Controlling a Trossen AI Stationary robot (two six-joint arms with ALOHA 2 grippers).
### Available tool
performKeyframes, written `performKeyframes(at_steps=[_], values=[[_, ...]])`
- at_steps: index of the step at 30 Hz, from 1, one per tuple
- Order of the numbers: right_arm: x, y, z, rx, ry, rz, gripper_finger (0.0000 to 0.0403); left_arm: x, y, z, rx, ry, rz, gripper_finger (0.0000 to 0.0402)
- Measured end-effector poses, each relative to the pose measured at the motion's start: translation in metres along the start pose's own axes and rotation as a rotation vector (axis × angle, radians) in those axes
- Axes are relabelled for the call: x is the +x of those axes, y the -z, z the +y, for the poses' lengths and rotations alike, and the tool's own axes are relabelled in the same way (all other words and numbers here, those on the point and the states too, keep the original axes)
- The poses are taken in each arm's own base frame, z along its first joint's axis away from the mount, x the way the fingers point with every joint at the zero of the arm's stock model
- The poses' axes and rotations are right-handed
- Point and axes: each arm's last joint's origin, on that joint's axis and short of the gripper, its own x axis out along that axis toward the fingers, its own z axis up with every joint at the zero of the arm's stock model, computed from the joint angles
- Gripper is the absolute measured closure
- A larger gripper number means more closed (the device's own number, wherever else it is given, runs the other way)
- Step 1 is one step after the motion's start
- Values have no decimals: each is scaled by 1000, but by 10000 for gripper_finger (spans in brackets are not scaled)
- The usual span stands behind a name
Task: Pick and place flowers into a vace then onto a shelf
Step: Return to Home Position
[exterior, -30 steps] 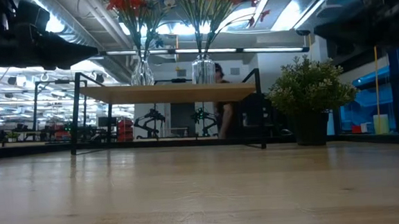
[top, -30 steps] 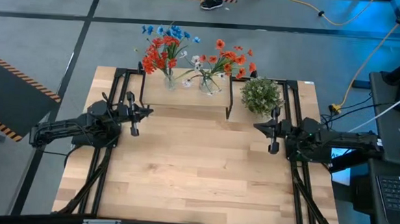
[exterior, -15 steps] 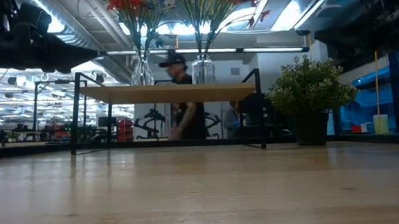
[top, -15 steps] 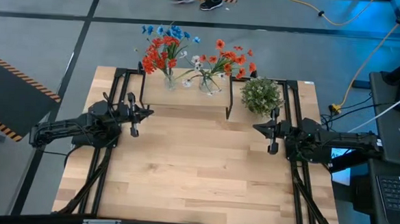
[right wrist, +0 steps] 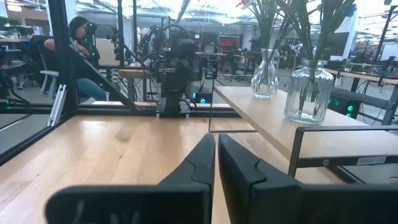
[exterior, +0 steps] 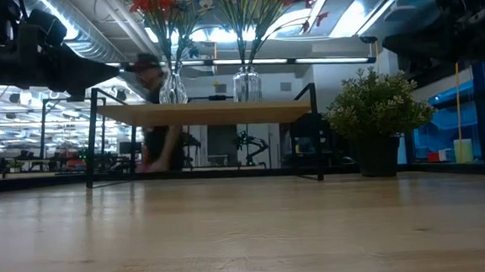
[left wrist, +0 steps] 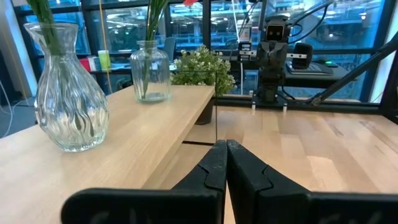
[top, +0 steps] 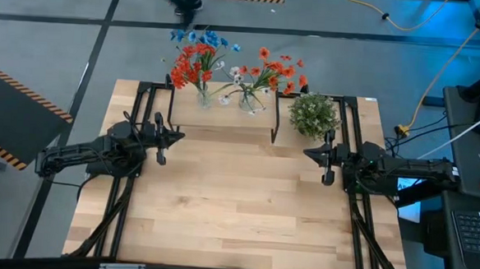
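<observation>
The flowers (top: 203,58) stood in two clear glass vases, the left vase (top: 202,95) and the right vase (top: 250,101), side by side on the shelf (top: 224,119) at the far edge of the table (top: 236,208). A bushy green plant (top: 313,114) sat just right of the shelf. The left gripper (left wrist: 226,148) hung over the table's left side, fingers pressed together and holding nothing. The right gripper (right wrist: 216,140) mirrored it on the right — fingers all but touching, empty — and both were well apart from the vases.
</observation>
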Motion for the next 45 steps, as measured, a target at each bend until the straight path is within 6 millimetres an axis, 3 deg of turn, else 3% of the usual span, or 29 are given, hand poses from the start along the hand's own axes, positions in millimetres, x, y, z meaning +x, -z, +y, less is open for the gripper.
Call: performKeyframes(at_steps=[16, 23, 30, 45], values=[[0, 0, 0, -2, 0, 1, 377, 0, 0, 0, 6, -1, 0, 398], [-3, 1, 2, 127, -40, 12, 377, 0, 0, 0, 6, -2, 0, 398], [-9, 10, 4, 103, -61, 97, 377, 0, 0, 0, 7, -1, 0, 398], [-11, 7, 4, 130, -81, 60, 377, 0, 0, 0, 7, -2, 0, 398]])
